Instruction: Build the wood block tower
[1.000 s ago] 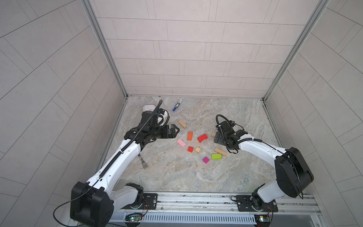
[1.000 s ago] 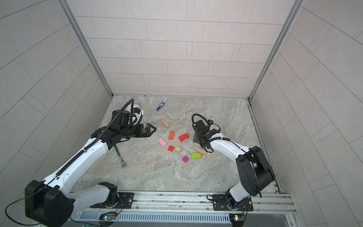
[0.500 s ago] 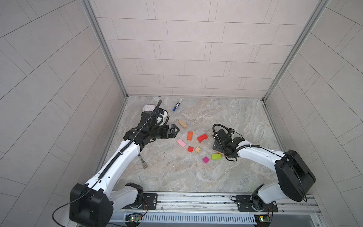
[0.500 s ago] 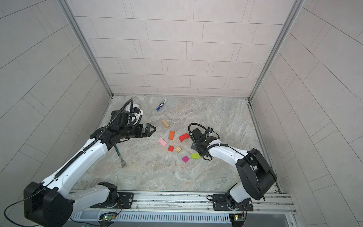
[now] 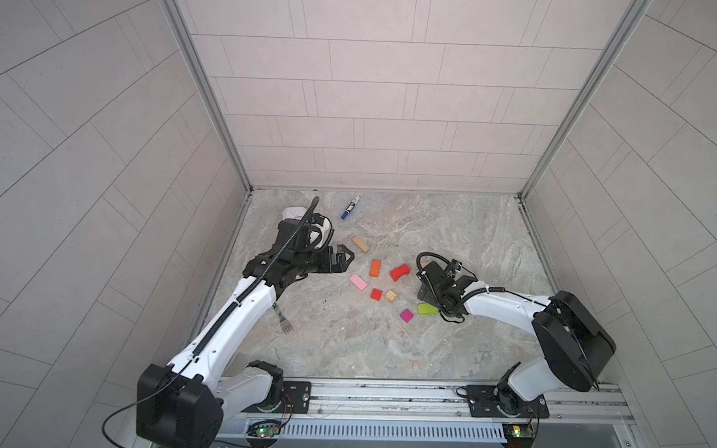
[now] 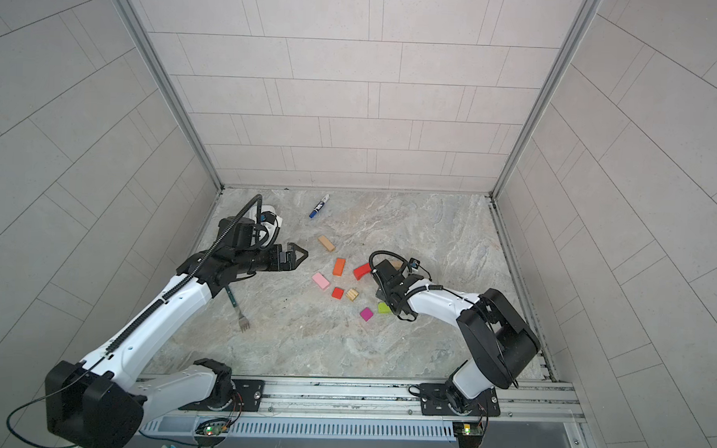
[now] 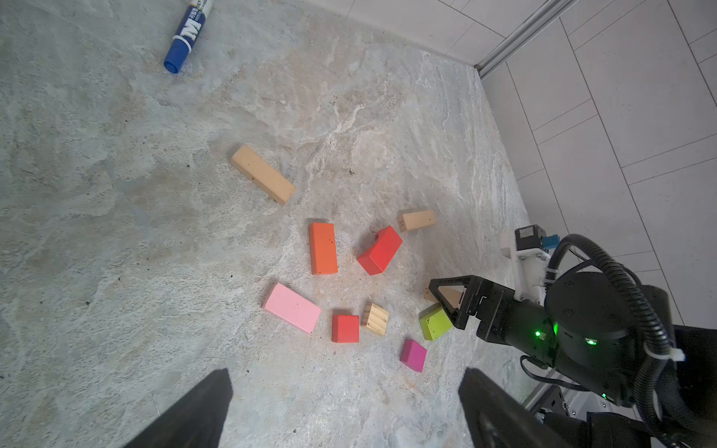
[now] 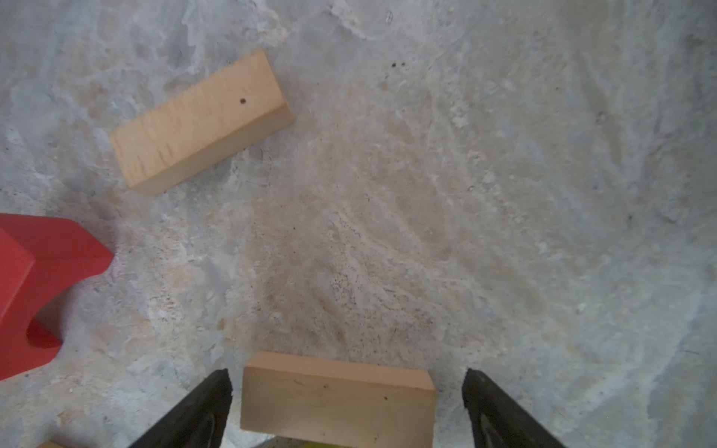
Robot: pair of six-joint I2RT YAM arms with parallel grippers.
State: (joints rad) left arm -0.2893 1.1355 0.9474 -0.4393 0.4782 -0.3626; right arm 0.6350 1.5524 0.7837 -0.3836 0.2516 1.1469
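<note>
My grey marbled tabletop (image 5: pixel 344 347) fills the lower middle of both top views. Toward its upper left lie a white timer (image 5: pixel 292 211) and a blue-capped marker (image 5: pixel 350 207), and a fork (image 5: pixel 284 319) lies at the left. My blocks lie flat and unstacked in the centre. A tan bar (image 5: pixel 360 244) is uppermost, then come an orange bar (image 5: pixel 375 268), a red arch (image 5: pixel 400 272) and a pink bar (image 5: pixel 358 282). Lower down, a red cube (image 5: pixel 376 294) sits just beside a tan cube (image 5: pixel 391 296), with a magenta cube (image 5: pixel 406 315) and a lime bar (image 5: pixel 427 309) below them. My right wrist view shows a second tan bar (image 8: pixel 201 120) and a third tan bar (image 8: pixel 337 399).

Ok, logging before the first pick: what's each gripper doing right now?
Left gripper: open, empty.
Right gripper: open, fingers either side of a plain tan wooden bar, not yet clamped.
</note>
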